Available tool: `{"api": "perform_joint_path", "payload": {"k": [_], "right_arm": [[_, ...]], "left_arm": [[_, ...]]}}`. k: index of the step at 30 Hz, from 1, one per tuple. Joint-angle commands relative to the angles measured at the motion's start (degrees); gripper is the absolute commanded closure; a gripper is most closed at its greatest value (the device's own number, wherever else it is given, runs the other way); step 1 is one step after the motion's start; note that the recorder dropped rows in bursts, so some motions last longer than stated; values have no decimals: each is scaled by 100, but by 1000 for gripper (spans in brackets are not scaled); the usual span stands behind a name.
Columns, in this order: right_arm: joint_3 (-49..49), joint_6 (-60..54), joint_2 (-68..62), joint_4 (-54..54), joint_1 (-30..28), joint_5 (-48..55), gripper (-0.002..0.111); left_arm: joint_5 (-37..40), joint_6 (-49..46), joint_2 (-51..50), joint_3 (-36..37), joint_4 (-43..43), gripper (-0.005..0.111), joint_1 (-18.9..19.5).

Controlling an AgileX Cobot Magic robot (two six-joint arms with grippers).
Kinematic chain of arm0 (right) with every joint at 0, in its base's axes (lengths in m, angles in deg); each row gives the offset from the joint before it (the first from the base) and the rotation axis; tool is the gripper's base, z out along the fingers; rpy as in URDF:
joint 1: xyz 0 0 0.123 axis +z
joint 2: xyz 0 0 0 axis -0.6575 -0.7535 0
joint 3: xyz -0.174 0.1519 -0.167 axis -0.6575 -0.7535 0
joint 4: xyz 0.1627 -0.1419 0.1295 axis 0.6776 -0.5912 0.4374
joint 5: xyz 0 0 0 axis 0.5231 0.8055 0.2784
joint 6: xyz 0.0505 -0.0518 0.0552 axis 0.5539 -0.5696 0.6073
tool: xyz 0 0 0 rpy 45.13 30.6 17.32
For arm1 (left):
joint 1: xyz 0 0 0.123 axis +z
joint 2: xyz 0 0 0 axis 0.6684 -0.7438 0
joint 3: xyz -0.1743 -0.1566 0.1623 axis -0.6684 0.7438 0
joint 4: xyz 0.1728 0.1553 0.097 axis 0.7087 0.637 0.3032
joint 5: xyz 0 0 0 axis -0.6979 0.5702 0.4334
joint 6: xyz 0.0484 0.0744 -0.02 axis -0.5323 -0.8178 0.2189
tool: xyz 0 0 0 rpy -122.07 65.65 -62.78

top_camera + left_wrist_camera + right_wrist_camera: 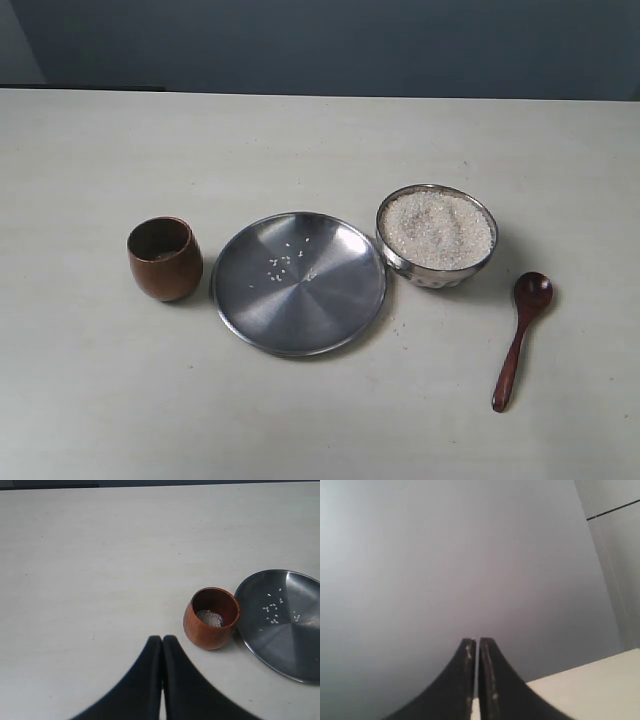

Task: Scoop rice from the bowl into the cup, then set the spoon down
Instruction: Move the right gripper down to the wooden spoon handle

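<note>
The steel bowl (437, 237) stands right of centre, filled with a pale mound of rice (438, 229). A brown wooden cup (164, 259) stands at the left; the left wrist view shows the cup (211, 618) holding a little rice (209, 617). To the right of the bowl the wooden spoon (521, 339) lies flat on the table. My left gripper (162, 639) is shut and empty, a short way from the cup. Pointing at the grey wall, my right gripper (476, 641) is also shut with nothing in it. Neither gripper shows in the exterior view.
A flat steel plate (299, 283) with a few loose grains lies between cup and bowl; the plate (285, 622) also shows beside the cup in the left wrist view. The pale table (320, 140) extends to a dark back wall.
</note>
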Motion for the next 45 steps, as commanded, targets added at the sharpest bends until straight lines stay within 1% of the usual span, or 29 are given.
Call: {"api": "perform_joint_path", "payload": {"k": [1, 3, 4, 5, 6, 8, 10, 12, 14, 15, 18, 20, 22, 26, 32, 33, 35, 36, 38, 41, 45], "right_arm": [[486, -110, 16, -1224, 263, 610, 108], [718, -297, 16, -1514, 428, 902, 108], [892, -370, -113, -1754, 662, 1253, 108], [952, -380, -191, -1767, 766, 1459, 108], [1101, -380, -435, -1695, 1012, 2009, 108], [1208, -380, -767, -1503, 1194, 2461, 108], [1246, -397, -1114, -1244, 1355, 2706, 108], [1280, -495, -1926, -658, 1502, 2884, 108], [1280, -662, -2815, -131, 1516, 3006, 108], [1280, -731, -3045, -4, 1516, 3021, 108], [1280, -1010, -4457, 456, 1516, 2988, 108], [1280, -1010, -5167, 562, 1516, 2831, 108], [1280, -1010, -5814, 1043, 1516, 2574, 108], [1280, -1034, -6590, 1244, 1516, 2207, 108], [1280, -1258, -7199, 1297, 1530, 1824, 107], [1280, -1282, -7284, 1285, 1569, 1759, 105], [1280, -1294, -7531, 1298, 1764, 1534, 91], [1280, -1294, -7686, 1337, 1916, 1346, 80], [1280, -1294, -7972, 1360, 2126, 1129, 72], [1280, -1257, -8441, 1439, 2321, 935, 72], [1280, -1257, -8731, 1475, 2385, 825, 72]], "left_arm": [[-48, -2, -17, -38, 38, 106, -24], [-48, -2, -17, -38, 38, 106, -24], [-48, -2, -17, -38, 38, 106, -24], [-48, -2, -17, -38, 38, 106, -24], [-48, -2, -17, -38, 38, 106, -24], [-48, -2, -17, -38, 38, 106, -24], [-48, -2, -17, -38, 38, 106, -24], [-48, -2, -17, -38, 38, 106, -24], [-48, -2, -17, -38, 38, 106, -24], [-48, -2, -17, -38, 38, 106, -24], [-48, -2, -17, -38, 38, 106, -24], [-48, -2, -17, -38, 38, 106, -24], [-48, -2, -17, -38, 38, 106, -24], [-48, -2, -17, -38, 38, 106, -24], [-48, -2, -17, -38, 38, 106, -24], [-48, -2, -17, -38, 38, 106, -24], [-48, -2, -17, -38, 38, 106, -24], [-48, -2, -17, -38, 38, 106, -24], [-48, -2, -17, -38, 38, 106, -24], [-48, -2, -17, -38, 38, 106, -24], [-48, -2, -17, -38, 38, 106, -24]]}}
